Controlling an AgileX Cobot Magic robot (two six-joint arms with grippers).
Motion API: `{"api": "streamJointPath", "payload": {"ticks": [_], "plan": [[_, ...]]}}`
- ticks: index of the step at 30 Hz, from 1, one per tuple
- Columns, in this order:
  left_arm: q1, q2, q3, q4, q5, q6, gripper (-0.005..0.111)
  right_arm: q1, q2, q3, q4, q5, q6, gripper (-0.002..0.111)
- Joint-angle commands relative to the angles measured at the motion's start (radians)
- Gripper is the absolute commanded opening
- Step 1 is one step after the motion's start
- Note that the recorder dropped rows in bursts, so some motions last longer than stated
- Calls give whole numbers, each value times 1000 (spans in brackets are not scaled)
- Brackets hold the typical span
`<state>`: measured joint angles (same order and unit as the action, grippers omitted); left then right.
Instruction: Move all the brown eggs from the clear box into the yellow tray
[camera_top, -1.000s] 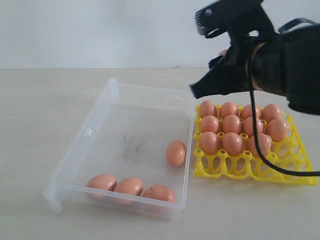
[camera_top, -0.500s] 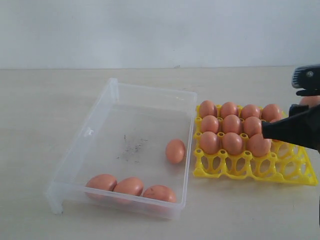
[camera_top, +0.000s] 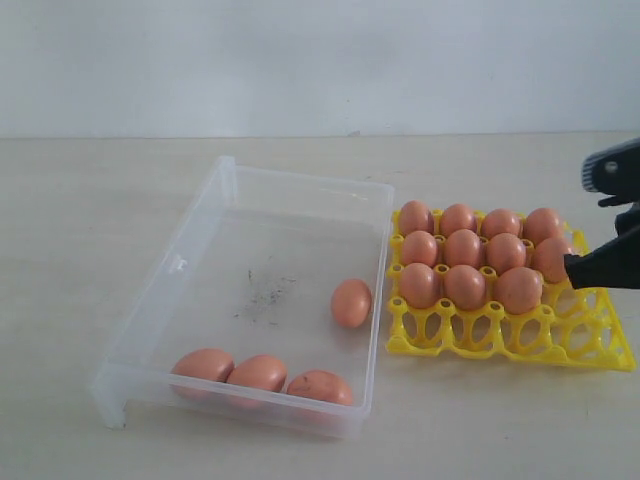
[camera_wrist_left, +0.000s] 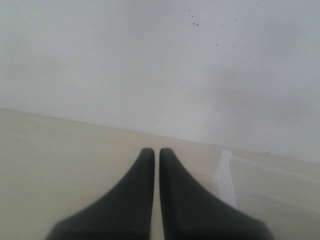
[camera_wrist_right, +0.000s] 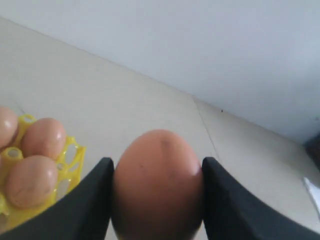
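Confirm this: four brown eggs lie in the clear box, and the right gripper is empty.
One thing is wrong: the right gripper is not empty. Its jaws are closed on a brown egg, as the right wrist view shows. The rest holds: four other eggs lie in the clear box.

no legible text, label, brand, number or sign on any surface in view. dark marks (camera_top: 265, 292) on the floor of the clear box (camera_top: 300, 190) are scuffs, not lettering.
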<state>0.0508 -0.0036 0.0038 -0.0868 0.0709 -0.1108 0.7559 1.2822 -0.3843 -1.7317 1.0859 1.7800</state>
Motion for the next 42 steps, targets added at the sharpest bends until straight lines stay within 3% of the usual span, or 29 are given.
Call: {"api": "streamJointPath", "payload": {"ticks": [1, 7, 12, 16, 19, 22, 24, 27, 33, 42], "plan": [[-4, 4, -4, 0, -2, -1, 4, -8, -4, -113, 115, 32, -302, 0], [-4, 4, -4, 0, -2, -1, 4, -8, -4, -357, 585, 135, -988, 0], [-4, 4, -4, 0, -2, -1, 4, -8, -4, -418, 860, 126, -1269, 0], [-4, 4, -4, 0, -2, -1, 4, -8, -4, -377, 1064, -181, -1432, 0], [-4, 4, -4, 0, -2, -1, 4, -8, -4, -341, 1079, -450, -1428, 0], [-4, 4, -4, 0, -2, -1, 4, -8, -4, -325, 967, -675, -1302, 0], [-4, 4, -4, 0, -2, -1, 4, -14, -4, -325, 770, -744, -1079, 0], [-4, 4, -4, 0, -2, -1, 4, -52, -4, -325, 409, -727, -616, 0], [-4, 4, -4, 0, -2, -1, 4, -139, -4, -253, -12, -646, 30, 0], [-4, 4, -4, 0, -2, -1, 4, -179, -4, -88, -13, -416, 183, 0]]}}
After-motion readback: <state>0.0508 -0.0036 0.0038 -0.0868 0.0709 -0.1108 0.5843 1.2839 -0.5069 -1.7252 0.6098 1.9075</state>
